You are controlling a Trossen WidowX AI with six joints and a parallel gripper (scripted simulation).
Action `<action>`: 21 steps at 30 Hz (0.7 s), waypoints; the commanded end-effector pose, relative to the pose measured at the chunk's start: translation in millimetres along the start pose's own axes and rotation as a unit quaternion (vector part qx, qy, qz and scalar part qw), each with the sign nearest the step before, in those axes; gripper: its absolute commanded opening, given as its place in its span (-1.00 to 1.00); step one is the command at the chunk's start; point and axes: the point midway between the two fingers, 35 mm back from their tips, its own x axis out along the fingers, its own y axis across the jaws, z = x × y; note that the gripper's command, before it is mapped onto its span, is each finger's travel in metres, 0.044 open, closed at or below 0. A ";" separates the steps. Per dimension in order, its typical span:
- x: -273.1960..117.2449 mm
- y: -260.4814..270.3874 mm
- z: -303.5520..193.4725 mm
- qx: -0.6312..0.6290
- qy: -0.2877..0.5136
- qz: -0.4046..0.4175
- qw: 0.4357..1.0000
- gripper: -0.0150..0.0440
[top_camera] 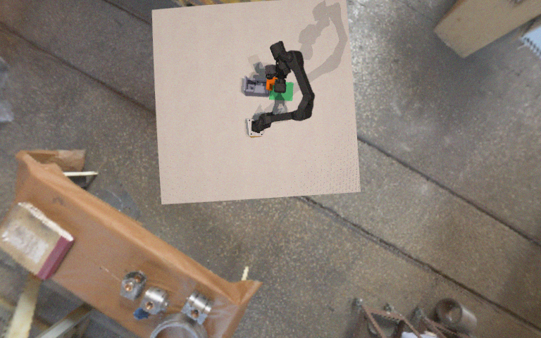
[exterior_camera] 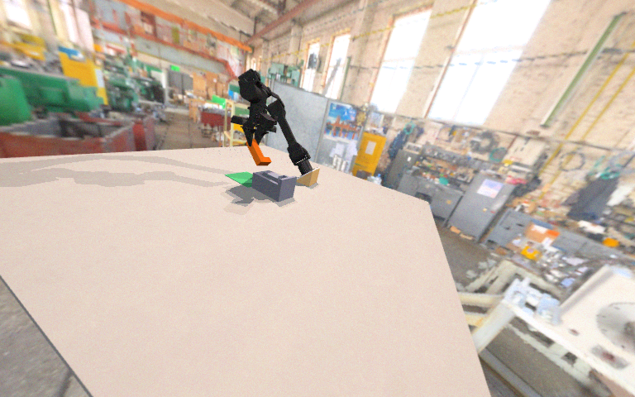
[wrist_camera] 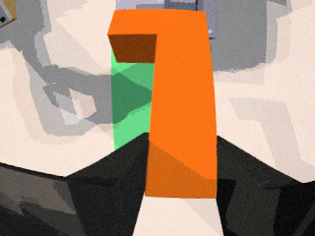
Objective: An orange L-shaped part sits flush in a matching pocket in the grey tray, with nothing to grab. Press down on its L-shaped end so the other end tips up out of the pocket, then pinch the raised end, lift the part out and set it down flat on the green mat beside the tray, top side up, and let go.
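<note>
Across the tabletop [top_camera: 207, 159] [exterior_camera: 280, 280], lettering seems illegible.

From above, the grey tray [top_camera: 257, 94] [exterior_camera: 280, 189] [wrist_camera: 211, 20] obstructs low passage at the green mat's [top_camera: 287, 94] [exterior_camera: 239, 178] [wrist_camera: 130, 133] 9 o'clock; the base plate [top_camera: 250, 134] [exterior_camera: 310, 178] [wrist_camera: 10, 10] stands at 7 o'clock; the arm [top_camera: 305, 85] [exterior_camera: 286, 126] bends around 3 o'clock; open air separates the orange L-shaped part [top_camera: 271, 84] [exterior_camera: 256, 153] [wrist_camera: 182, 98] from the tray.

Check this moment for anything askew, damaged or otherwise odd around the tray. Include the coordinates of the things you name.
Nothing looks damaged. The orange part [top_camera: 270, 83] [exterior_camera: 258, 154] [wrist_camera: 183, 93] hangs tilted in the gripper [exterior_camera: 253, 140] [wrist_camera: 180, 142], its L-shaped end lower, above the table; that slant suits a part pinched by one end and lifted from the tray [top_camera: 257, 94] [exterior_camera: 274, 186].
</note>
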 end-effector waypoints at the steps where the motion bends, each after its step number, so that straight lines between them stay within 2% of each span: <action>1: -0.4 0.0 -1.1 -0.002 0.002 -0.001 1.000 -0.49; 9: 0.7 0.0 -3.7 0.000 0.001 0.001 1.000 -0.49; 21: 6.7 3.3 -41.8 0.000 0.010 0.014 1.000 -0.49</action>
